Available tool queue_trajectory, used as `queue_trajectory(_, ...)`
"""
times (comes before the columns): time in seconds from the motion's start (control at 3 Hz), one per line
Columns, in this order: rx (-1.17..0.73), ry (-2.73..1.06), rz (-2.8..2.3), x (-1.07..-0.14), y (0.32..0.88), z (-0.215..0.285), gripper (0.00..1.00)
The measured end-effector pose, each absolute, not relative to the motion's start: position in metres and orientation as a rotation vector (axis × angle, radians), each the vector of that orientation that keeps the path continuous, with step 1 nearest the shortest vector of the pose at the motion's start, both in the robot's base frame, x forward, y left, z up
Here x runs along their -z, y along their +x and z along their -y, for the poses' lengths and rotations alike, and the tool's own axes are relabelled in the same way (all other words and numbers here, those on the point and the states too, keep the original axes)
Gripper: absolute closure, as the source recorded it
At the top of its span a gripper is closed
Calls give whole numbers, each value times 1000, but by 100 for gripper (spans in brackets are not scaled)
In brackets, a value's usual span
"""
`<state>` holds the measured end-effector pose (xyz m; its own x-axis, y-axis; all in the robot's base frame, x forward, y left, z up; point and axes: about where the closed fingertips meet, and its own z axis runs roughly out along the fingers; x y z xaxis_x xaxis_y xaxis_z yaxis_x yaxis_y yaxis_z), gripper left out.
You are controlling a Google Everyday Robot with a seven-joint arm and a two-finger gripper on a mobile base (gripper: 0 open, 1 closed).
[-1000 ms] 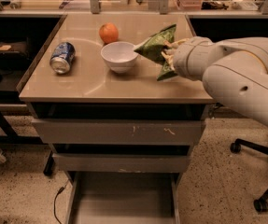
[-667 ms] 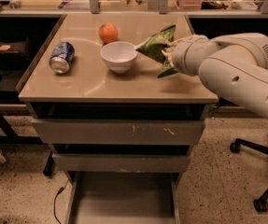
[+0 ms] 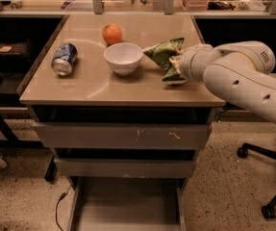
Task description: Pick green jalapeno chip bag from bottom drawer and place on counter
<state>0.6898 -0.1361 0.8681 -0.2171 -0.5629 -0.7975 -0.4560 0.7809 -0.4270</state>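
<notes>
Barely anything has shifted in the last second: the white arm (image 3: pixel 243 81) has sunk a little lower, and the bag has come down with it. Nearest, the wide grey metal bottom drawer (image 3: pixel 128 206) stands pulled out, its flat floor bare. Above it the two scratched grey upper drawers (image 3: pixel 123 136) are shut. On the glossy beige-tan counter (image 3: pixel 94 88), toward its right side, the gripper (image 3: pixel 176 65) is pressed into the crinkly green jalapeno chip bag (image 3: pixel 160 51), whose lower end seems to touch the surface. It still clamps the bag. Just left stands a white round bowl (image 3: pixel 123 57), further left lies a blue soda can (image 3: pixel 64 59), and behind is an orange (image 3: pixel 112 33). The risk I see: foil snagging on a withdrawing gripper, dragging the bag toward the right edge, or a lean toppling it against the bowl.
</notes>
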Motion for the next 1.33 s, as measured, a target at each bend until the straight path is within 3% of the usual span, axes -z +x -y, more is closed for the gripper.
queue_trajectory(0.33, 119, -780, -1856, -868, 690, 136, 82)
queue_trajectory(1.33, 119, -780, -1856, -868, 690, 136, 13)
